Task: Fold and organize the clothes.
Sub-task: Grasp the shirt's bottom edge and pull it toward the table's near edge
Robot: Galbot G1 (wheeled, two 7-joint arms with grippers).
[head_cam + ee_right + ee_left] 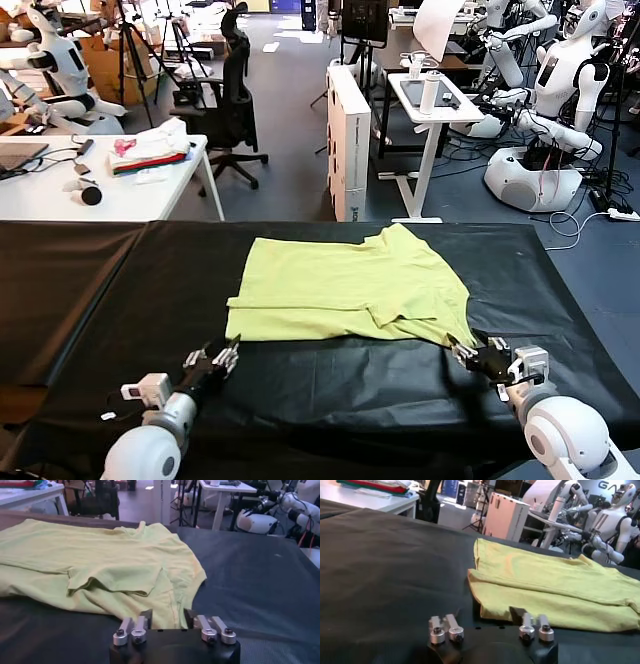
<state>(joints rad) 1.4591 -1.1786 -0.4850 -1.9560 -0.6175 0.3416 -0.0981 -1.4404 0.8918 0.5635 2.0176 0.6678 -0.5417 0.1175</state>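
Grippers: both low at the near edge of the T-shirt (350, 290), one at each near corner.
Left gripper (226, 355): at the shirt's near left corner; its wrist view shows the fingers (517, 612) still apart at the folded hem, not yet pinching the cloth.
Right gripper (462, 350): at the shirt's near right corner; its wrist view shows the fingers (146, 617) still closing at the hem there.
T-shirt: lime green, lying folded on the black table (100, 290), centred on it, with a sleeve flap folded over on the right half.
Head view only: both arms at once. Beyond the shirt, to the left, a white desk (60, 190) with a stack of folded garments (150, 152).
Farther off: a white box (348, 140) straight behind the shirt; a white robot (555, 100) past it to the right.
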